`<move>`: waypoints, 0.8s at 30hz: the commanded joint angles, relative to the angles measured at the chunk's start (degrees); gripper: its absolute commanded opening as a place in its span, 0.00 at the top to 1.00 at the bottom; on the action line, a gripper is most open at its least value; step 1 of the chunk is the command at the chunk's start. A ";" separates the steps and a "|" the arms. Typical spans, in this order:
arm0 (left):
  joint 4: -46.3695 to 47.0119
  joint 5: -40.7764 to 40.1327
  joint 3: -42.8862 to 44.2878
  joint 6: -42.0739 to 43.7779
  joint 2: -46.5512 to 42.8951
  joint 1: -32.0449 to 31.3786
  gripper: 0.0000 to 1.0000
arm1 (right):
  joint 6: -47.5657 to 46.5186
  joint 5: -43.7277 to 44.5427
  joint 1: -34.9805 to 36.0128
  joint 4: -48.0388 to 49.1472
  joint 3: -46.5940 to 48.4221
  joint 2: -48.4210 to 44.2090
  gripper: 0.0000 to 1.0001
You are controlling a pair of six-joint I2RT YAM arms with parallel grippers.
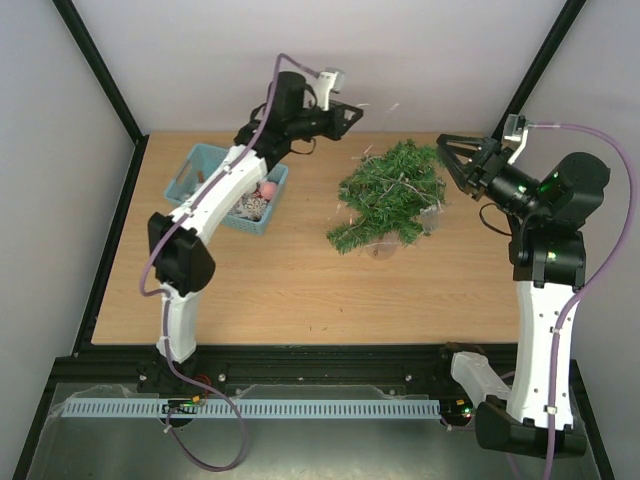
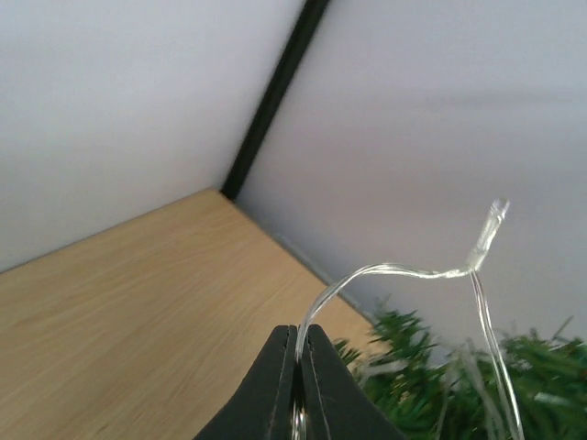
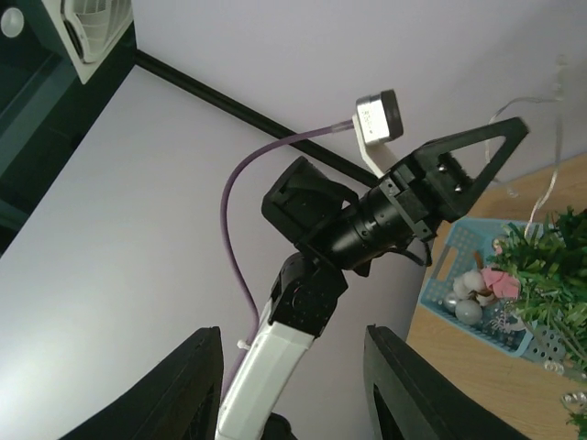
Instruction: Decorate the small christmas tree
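The small christmas tree [image 1: 392, 193] stands tilted on the wooden table, its dark green branches also visible in the left wrist view [image 2: 459, 385] and the right wrist view [image 3: 550, 266]. My left gripper [image 1: 356, 113] hangs high behind the tree's left side, shut on a clear light string [image 2: 385, 271] that arcs up to a small bulb [image 2: 491, 220] and drops into the branches. My right gripper [image 1: 444, 160] sits just right of the tree's top, open, with nothing between its fingers [image 3: 197, 385].
A teal basket [image 1: 205, 160] holding ornaments, with pink and silver ones showing [image 3: 477, 289], sits left of the tree under the left arm. White walls with black frame posts close in the table at the back and sides.
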 commanded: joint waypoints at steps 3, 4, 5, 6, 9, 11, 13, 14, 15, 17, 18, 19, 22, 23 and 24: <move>-1.95 9.06 11.83 2.86 8.61 -1.95 0.98 | -3.67 -0.10 -0.36 -1.35 4.36 1.16 0.56; -1.27 10.30 12.12 2.85 9.34 -1.98 0.98 | -4.05 -0.16 -0.44 -1.62 4.64 1.23 0.56; -0.29 11.96 12.22 2.86 9.93 -1.97 0.98 | -4.36 -0.04 -0.59 -1.95 4.74 1.30 0.56; 0.70 13.23 12.19 2.71 10.48 -2.08 0.98 | -4.56 -0.02 -0.74 -1.99 4.70 1.37 0.56; 3.88 16.55 12.34 2.69 11.88 -2.59 0.98 | -5.08 0.09 -1.00 -1.91 4.56 1.71 0.56; 6.12 18.76 13.07 2.38 13.19 -2.86 0.97 | -5.28 -0.04 -1.10 -1.77 4.33 2.04 0.56; 6.71 20.25 15.54 1.99 15.29 -2.91 0.87 | -5.44 -0.09 -1.34 -1.69 4.25 2.25 0.56; 6.45 20.73 17.08 1.96 16.44 -2.79 0.82 | -5.50 -0.17 -1.46 -1.55 4.24 2.35 0.55; 6.37 21.17 18.40 1.92 17.31 -2.73 0.76 | -5.69 -0.19 -1.62 -1.65 4.23 2.48 0.56; 6.33 21.81 19.48 1.63 18.27 -2.59 0.63 | -6.12 -0.25 -1.91 -1.86 4.06 2.61 0.55; 6.06 21.93 19.49 1.74 18.25 -2.43 0.58 | -6.31 -0.31 -2.14 -1.92 3.89 2.70 0.55; 5.74 21.84 19.17 1.82 18.10 -2.24 0.54 | -6.44 -0.32 -2.39 -1.96 3.66 2.71 0.55; 4.43 21.22 18.44 2.76 17.34 -1.77 0.43 | -6.17 -0.46 -2.88 -1.01 2.51 2.70 0.55; 3.89 20.85 18.41 3.36 17.13 -1.59 0.40 | -6.08 -0.41 -2.97 -0.77 2.21 2.69 0.55; 3.43 20.17 18.29 3.77 16.78 -1.33 0.38 | -5.92 -0.52 -3.12 -0.46 1.98 2.71 0.55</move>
